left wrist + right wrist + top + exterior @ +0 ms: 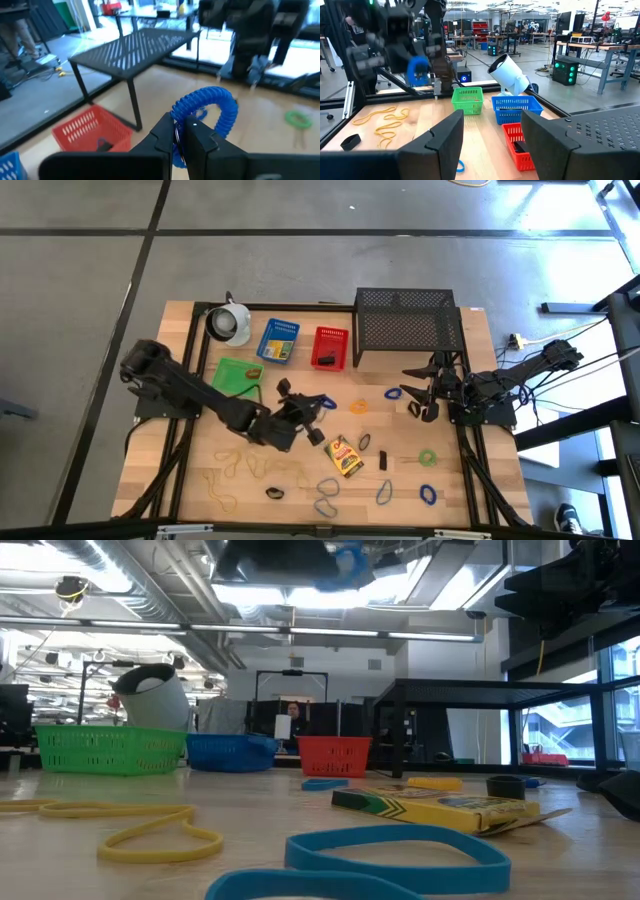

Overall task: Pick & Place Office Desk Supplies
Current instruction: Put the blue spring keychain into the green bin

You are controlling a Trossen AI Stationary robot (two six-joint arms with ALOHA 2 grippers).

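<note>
A wooden table (200, 470) in an open workshop, strewn with rubber bands and small baskets.
The left gripper (182, 131) is clamped on a blue coiled band (212, 107), lifted just in front of the red basket (330, 347); the right gripper (492, 132), fingers spread and empty, waits in front of the black mesh rack (408, 320), well right of that basket.

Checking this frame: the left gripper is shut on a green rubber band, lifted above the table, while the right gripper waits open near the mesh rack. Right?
Not quite. The band in the left gripper is blue, not green, as the left wrist view shows. The rest stands: that gripper is shut on it above the table, and the right gripper waits open near the mesh rack.
</note>
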